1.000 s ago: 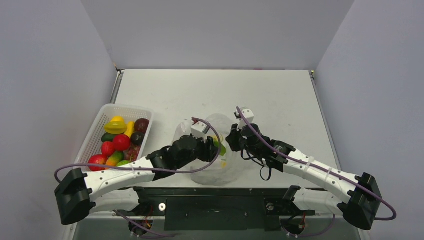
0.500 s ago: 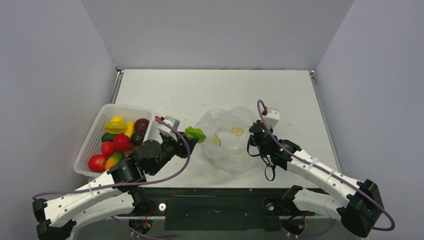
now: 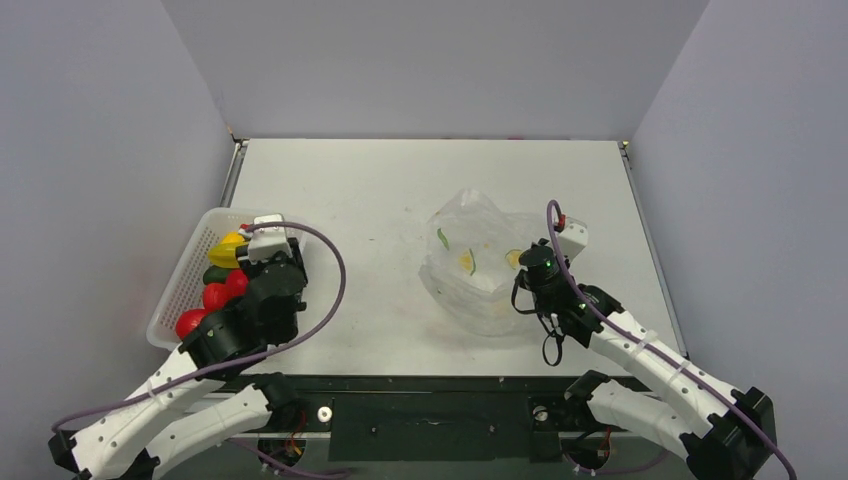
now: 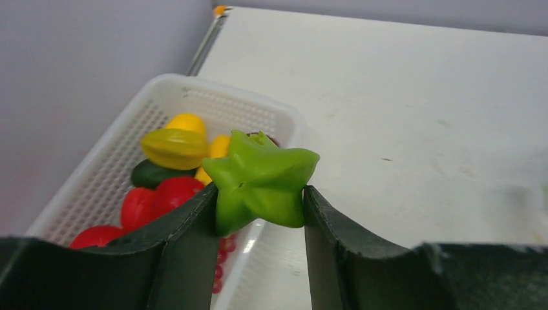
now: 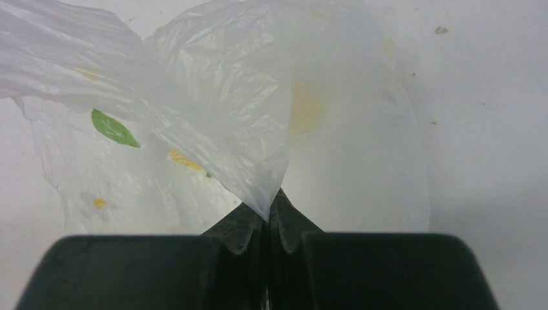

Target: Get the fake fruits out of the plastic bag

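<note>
The left arm had swung away from the bag (image 3: pixel 478 272) and over to the basket (image 3: pixel 207 221), carrying a green fruit (image 4: pixel 261 184) with it. Meanwhile the right arm had dragged the bag further right across the table (image 3: pixel 380 185).

The left gripper (image 4: pixel 260 197) was clamped on the green fruit, one finger pressed to each side of its ridged body. From the wrist view it hung roughly over the basket's inner rim rather than over the middle. The right gripper (image 5: pixel 266 216) was pinched tight on a thin fold of the bag, which lay slumped on the table with only printed leaves and slices showing through the film. I couldn't make out any solid fruit left in it.

The drop worried me most. The basket was already heaped with fruits (image 3: pixel 222 292), glossy and rounded. A release so close to the rim could have sent the green one glancing off the edge, or off the pile, and rolling out over the table. Its lumpy shape gave the fingers little flat surface, so a jolt might have popped it loose early.

On the other side, the pinch held just a sliver of slick film. A further tug could have let it slip free, or torn it.
</note>
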You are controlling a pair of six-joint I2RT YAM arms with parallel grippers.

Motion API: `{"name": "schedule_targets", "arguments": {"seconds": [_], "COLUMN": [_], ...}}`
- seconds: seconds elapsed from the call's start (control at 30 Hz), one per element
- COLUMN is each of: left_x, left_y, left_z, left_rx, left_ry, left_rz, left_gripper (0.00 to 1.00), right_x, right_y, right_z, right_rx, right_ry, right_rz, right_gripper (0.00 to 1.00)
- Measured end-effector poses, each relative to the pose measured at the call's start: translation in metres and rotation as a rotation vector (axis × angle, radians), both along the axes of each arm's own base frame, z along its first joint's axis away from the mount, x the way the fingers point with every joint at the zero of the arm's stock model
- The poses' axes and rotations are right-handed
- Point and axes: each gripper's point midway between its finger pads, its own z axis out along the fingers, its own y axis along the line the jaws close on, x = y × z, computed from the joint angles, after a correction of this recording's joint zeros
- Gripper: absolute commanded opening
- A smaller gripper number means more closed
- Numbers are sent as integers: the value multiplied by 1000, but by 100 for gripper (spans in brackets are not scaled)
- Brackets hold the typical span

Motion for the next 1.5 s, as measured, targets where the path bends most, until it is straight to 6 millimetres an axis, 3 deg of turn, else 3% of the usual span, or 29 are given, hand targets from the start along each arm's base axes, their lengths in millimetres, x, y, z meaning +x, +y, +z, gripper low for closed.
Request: {"name": "schedule_targets", "arguments": {"seconds": [0.2, 0.3, 0.4, 0.6, 0.7, 0.73, 0.83, 0.87, 1.0, 1.33, 1.5], "left_x": [10, 7, 10, 16, 12, 11, 9, 9, 8, 3, 16], "left_y": [74, 101, 111, 112, 111, 110, 110, 110, 110, 112, 78], "left_z": [-55, -81, -92, -114, -125, -126, -124, -121, -115, -98, -87], "left_rx": [103, 81, 23, -91, -123, -133, -155, -162, -183, -223, -334], "left_ry": [167, 254, 293, 330, 339, 337, 314, 303, 265, 172, 121], "left_rz": [342, 432, 461, 471, 471, 470, 466, 464, 467, 461, 261], "left_gripper": [0, 0, 0, 1, 14, 26, 45, 58, 94, 97, 97], "right_x": [-1, -3, -6, -7, -7, -7, -7, -7, -7, -7, -7], "right_y": [-1, -2, -4, -8, -9, -9, -8, -9, -8, -8, -10], "right_z": [-4, -4, -3, 1, 1, 0, 0, 0, 0, -1, -1], "right_rx": [-3, -1, 6, 14, 10, 9, 11, 12, 15, 17, 16], "right_ry": [12, 10, 3, -7, -4, -3, 0, 0, 3, 7, 7], "right_rz": [1, 5, 6, 0, 1, 2, 5, 3, 8, 9, 2], "right_gripper": [0, 0, 0, 0, 0, 0, 0, 0, 0, 0, 0]}}
